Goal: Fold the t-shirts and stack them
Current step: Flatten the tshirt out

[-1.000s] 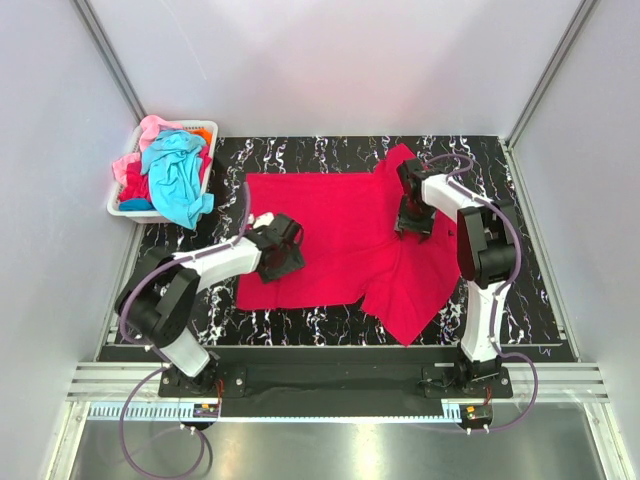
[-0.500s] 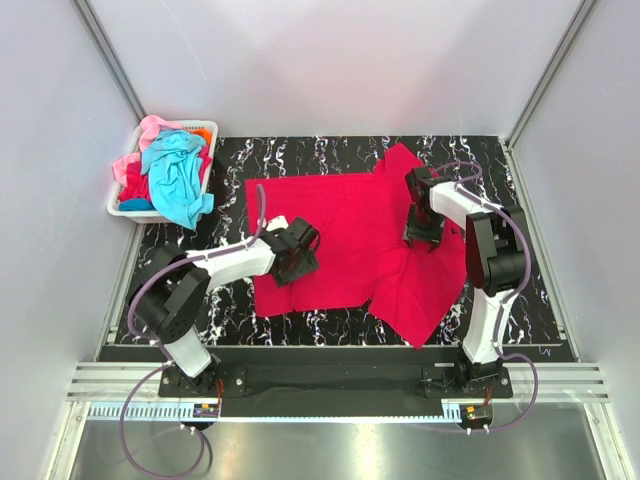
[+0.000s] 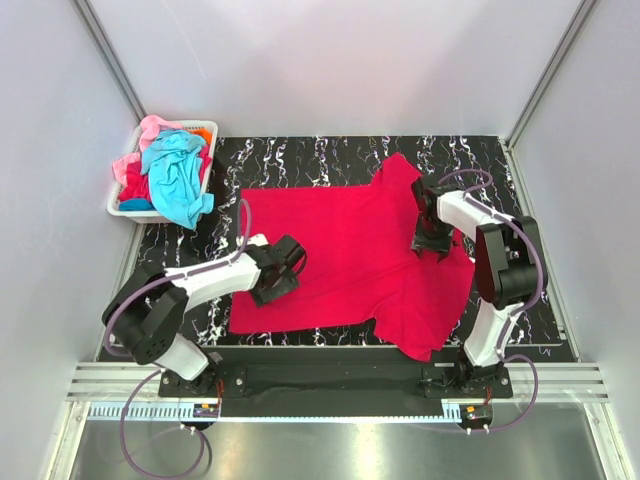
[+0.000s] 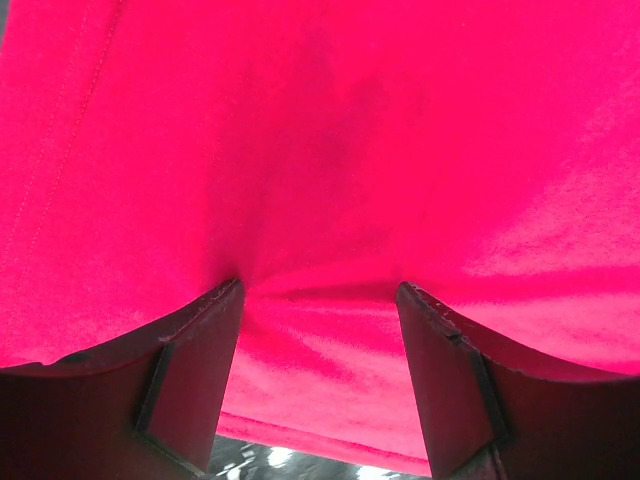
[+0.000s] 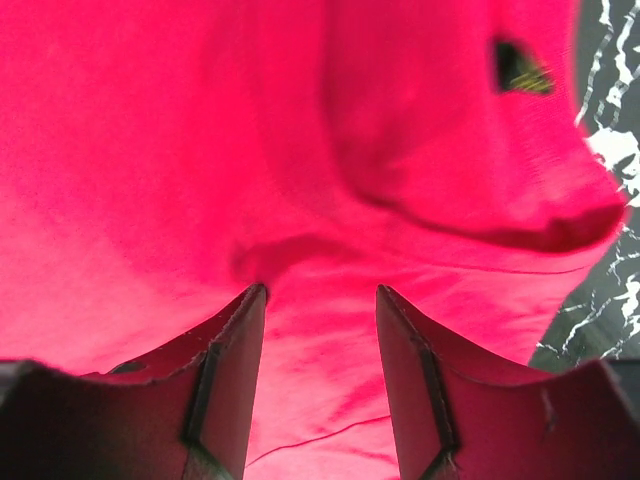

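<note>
The crimson-red t-shirt [image 3: 350, 250] lies spread on the black marbled table [image 3: 300, 155], with its collar [image 5: 520, 70] toward the right. My left gripper [image 3: 276, 272] is open, and its fingertips [image 4: 225, 300] press down on the shirt's left part near the hem; red cloth fills the left wrist view [image 4: 320, 150]. My right gripper [image 3: 430, 236] is open, and its fingertips [image 5: 250, 300] press on the shirt near the collar, over red cloth [image 5: 200, 130]. Turquoise [image 3: 178, 175], pink [image 3: 150, 128] and orange [image 3: 204, 130] t-shirts lie heaped in the basket.
The white plastic basket [image 3: 117, 205] stands at the table's far left corner. Metal frame posts and white walls enclose the table. The shirt's lower right sleeve [image 3: 425, 335] reaches close to the table's near edge.
Both grippers have slid over the shirt: the left one down and left, the right one right and down. The red shirt now lies flatter and wider, its lower left corner further left.
</note>
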Controlling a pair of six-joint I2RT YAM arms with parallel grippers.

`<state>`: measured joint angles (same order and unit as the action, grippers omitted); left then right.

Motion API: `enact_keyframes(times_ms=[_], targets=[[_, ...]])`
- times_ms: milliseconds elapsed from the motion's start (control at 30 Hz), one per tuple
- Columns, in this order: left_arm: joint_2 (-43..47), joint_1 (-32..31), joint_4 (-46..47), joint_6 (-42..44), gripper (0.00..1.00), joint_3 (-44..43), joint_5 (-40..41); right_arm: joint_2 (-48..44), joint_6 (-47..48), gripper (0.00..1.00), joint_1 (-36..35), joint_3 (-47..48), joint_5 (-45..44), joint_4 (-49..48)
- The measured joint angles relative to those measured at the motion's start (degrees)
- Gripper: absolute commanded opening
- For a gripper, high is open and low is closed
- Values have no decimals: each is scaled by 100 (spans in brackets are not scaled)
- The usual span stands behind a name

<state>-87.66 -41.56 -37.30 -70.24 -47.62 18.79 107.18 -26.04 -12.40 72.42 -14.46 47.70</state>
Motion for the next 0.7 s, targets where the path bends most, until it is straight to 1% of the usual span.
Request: enact_keyframes(times_ms=[133, 267, 367, 433, 467, 567, 633, 700], targets=[[216, 0, -313, 35, 70, 131, -7, -291, -20, 55, 7, -72, 0, 22], [678, 0, -656, 238, 75, 79, 39, -748, -22, 56, 7, -76, 0, 28], [973, 2, -837, 455, 78, -297, 212, -1097, -20, 57, 9, -28, 0, 72], [1008, 50, -857, 592, 77, -658, 315, -1215, -9, 61, 9, 109, 2, 138], [977, 101, -848, 680, 77, -874, 350, -1231, 7, 64, 9, 227, 2, 179], [713, 413, -758, 957, 74, -1495, 306, -1231, 103, 66, 9, 612, 20, 164], [404, 938, -542, 1165, 73, -1836, 68, -1231, 192, 66, 17, 846, 63, 90], [111, 1375, -229, 1303, 71, -1989, -155, -1231, 273, 65, 55, 994, 208, -92]])
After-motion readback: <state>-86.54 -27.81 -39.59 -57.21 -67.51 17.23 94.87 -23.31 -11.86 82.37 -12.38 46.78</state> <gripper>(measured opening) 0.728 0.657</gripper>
